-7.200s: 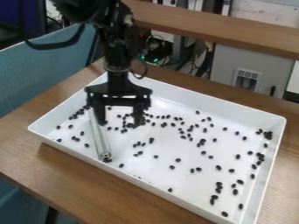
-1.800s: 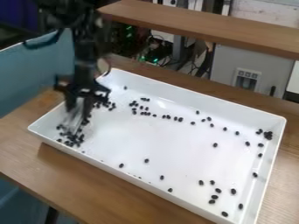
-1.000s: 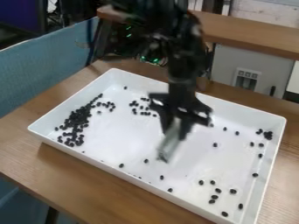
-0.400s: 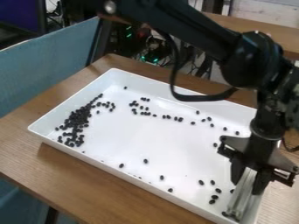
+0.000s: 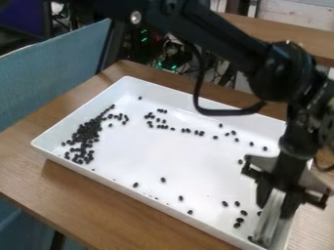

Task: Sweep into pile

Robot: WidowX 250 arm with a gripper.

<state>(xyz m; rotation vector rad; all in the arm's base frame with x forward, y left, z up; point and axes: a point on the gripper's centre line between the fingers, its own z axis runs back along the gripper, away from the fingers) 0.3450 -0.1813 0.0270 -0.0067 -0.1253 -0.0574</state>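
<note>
At the right end of the white tray (image 5: pixel 175 161), the gripper (image 5: pixel 277 197) hangs low, shut on a silver, bar-shaped metal sweeping tool (image 5: pixel 269 217). The tool's lower end is down by the tray floor in the near right corner. Dark beans form a dense pile (image 5: pixel 85 136) along the tray's left side. A loose row of beans (image 5: pixel 187 130) runs near the far wall, and scattered beans (image 5: pixel 239 219) lie just left of the tool. The arm hides part of the tray's right side.
The tray's raised walls surround the beans on a wooden table (image 5: pixel 78 195). A blue chair back (image 5: pixel 52 73) stands at the left. Behind the table are cables and a grey cabinet, partly covered by the arm.
From the tray's left side, the gripper has swung across to the near right corner with the tool. The left beans have gathered into a denser pile, and the middle holds fewer beans.
</note>
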